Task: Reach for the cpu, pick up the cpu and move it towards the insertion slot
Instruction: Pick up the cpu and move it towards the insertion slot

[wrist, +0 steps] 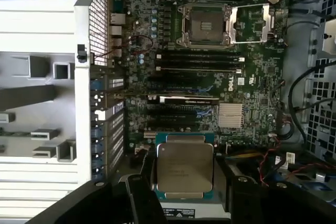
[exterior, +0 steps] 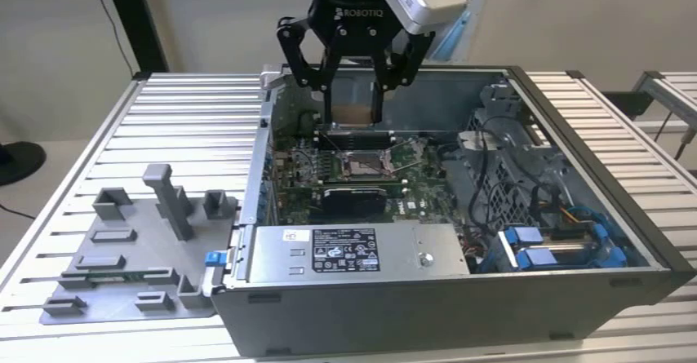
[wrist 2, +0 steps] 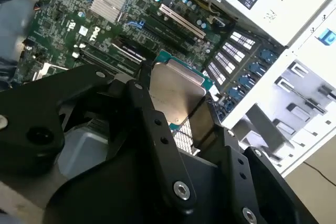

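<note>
Black linked-bar claw (exterior: pixel 355 94) with silver screws, white lettering, white camera housing (exterior: pixel 419 0) beside it

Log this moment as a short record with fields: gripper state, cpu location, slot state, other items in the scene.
gripper: gripper shut on the cpu, above the open computer case
cpu: held off the board, clear of the insertion slot
insertion slot: nothing in it, its metal frame flipped open to one side
motherboard: green motherboard surrounds the slot
fixture: grey fixture plate outside the case on the exterior view's left
</note>
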Controlling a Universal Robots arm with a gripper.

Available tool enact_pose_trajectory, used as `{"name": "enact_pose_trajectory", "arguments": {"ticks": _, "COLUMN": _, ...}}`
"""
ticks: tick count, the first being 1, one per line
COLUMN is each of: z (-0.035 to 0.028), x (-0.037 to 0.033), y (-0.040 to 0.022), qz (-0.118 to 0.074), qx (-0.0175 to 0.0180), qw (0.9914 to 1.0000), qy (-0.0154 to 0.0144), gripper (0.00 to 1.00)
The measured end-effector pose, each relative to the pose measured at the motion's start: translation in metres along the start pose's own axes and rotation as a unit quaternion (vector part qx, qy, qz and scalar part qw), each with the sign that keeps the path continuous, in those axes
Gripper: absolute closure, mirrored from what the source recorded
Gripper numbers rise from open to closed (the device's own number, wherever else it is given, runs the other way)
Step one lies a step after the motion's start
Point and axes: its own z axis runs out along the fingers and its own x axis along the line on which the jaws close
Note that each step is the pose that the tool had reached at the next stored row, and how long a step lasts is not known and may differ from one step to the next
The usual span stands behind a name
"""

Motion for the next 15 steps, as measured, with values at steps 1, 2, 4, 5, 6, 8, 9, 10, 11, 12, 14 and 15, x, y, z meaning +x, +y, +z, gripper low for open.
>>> {"name": "enact_pose_trajectory", "arguments": {"ticks": 1, "z": 0.0, "x": -0.0022, "y": 0.0, "qz": 0.0, "qx": 0.0, "qw": 1.0, "qy": 0.0, "gripper": 1.0}}
{"name": "enact_pose_trajectory", "arguments": {"ticks": 2, "z": 0.0, "x": -0.0044, "y": 0.0, "qz": 0.0, "qx": 0.0, "qw": 1.0, "qy": 0.0001, "gripper": 1.0}}
{"name": "enact_pose_trajectory", "arguments": {"ticks": 4, "z": 0.0001, "x": -0.0088, "y": 0.0, "qz": 0.0, "qx": 0.0, "qw": 1.0, "qy": 0.0002, "gripper": 1.0}}
{"name": "enact_pose_trajectory", "arguments": {"ticks": 5, "z": 0.0001, "x": -0.0111, "y": 0.0, "qz": 0.0, "qx": 0.0, "qw": 1.0, "qy": 0.0002, "gripper": 1.0}}
{"name": "enact_pose_trajectory", "arguments": {"ticks": 6, "z": 0.0001, "x": -0.0134, "y": 0.0, "qz": 0.0, "qx": 0.0, "qw": 1.0, "qy": 0.0003, "gripper": 1.0}}
{"name": "enact_pose_trajectory", "arguments": {"ticks": 8, "z": 0.0001, "x": -0.0177, "y": 0.0, "qz": 0.0, "qx": 0.0, "qw": 1.0, "qy": 0.0004, "gripper": 1.0}}
{"name": "enact_pose_trajectory", "arguments": {"ticks": 9, "z": 0.0001, "x": -0.02, "y": 0.0, "qz": 0.0, "qx": 0.0, "qw": 1.0, "qy": 0.0005, "gripper": 1.0}}
{"name": "enact_pose_trajectory", "arguments": {"ticks": 10, "z": 0.0001, "x": -0.0223, "y": 0.0, "qz": 0.0, "qx": 0.0, "qw": 1.0, "qy": 0.0005, "gripper": 1.0}}
{"name": "enact_pose_trajectory", "arguments": {"ticks": 11, "z": 0.0001, "x": -0.0244, "y": 0.0, "qz": 0.0, "qx": 0.0, "qw": 1.0, "qy": 0.0006, "gripper": 1.0}}
{"name": "enact_pose_trajectory", "arguments": {"ticks": 12, "z": 0.0002, "x": -0.0265, "y": 0.0, "qz": 0.0, "qx": 0.0, "qw": 1.0, "qy": 0.0006, "gripper": 1.0}}
{"name": "enact_pose_trajectory", "arguments": {"ticks": 14, "z": 0.0002, "x": -0.0309, "y": 0.0, "qz": 0.0, "qx": 0.0, "qw": 1.0, "qy": 0.0007, "gripper": 1.0}}
{"name": "enact_pose_trajectory", "arguments": {"ticks": 15, "z": 0.0002, "x": -0.033, "y": 0.0, "qz": 0.0, "qx": 0.0, "qw": 1.0, "qy": 0.0007, "gripper": 1.0}}
